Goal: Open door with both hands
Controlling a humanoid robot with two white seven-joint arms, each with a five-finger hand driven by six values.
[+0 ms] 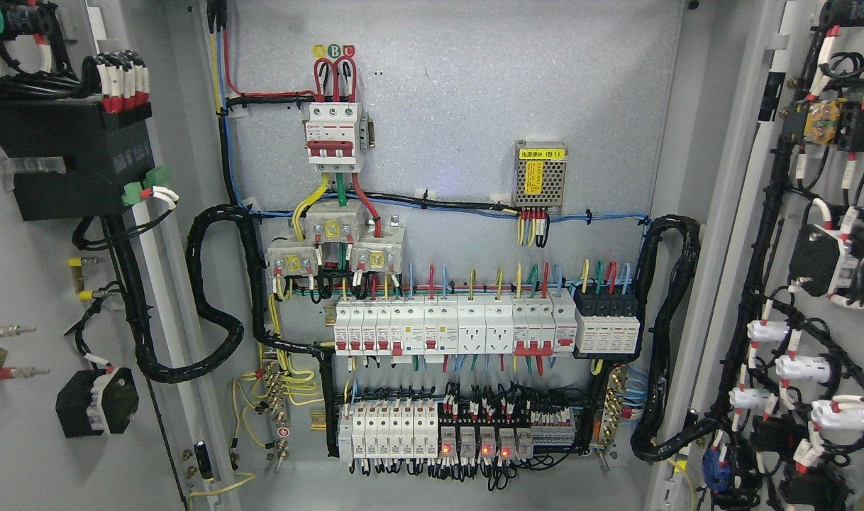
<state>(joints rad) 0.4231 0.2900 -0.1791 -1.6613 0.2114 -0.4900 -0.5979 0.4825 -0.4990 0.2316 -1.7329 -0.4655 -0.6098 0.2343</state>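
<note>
Cabinet: a grey electrical cabinet stands open, its back panel (474,106) fully exposed across the middle of the view.
Left door: the left door (28,298) is swung wide open at the picture's left edge, inner face showing, with a black box (70,160) mounted near its top and a smaller black part (95,401) lower down.
Right door: the right door (822,284) is swung wide open at the picture's right edge, inner face showing, carrying black and white parts tied into a black wire bundle.
Main breaker: a white breaker with a red bar (335,138) sits at the upper left of the back panel, red wires looping above it.
Power supply: a small metal mesh box with a yellow label (540,177) sits at the upper right of the back panel.
Upper row: a row of white breakers (453,326) runs across the middle of the panel, with a black block (608,323) at its right end.
Lower row: a second row of breakers and relays (460,429) runs near the panel's bottom edge; three small red lights glow along it.
Cable looms: thick black cable looms (212,298) curve from each door hinge side into the panel.
Hands: neither hand is in the picture, so the state of the fingers cannot be told.
</note>
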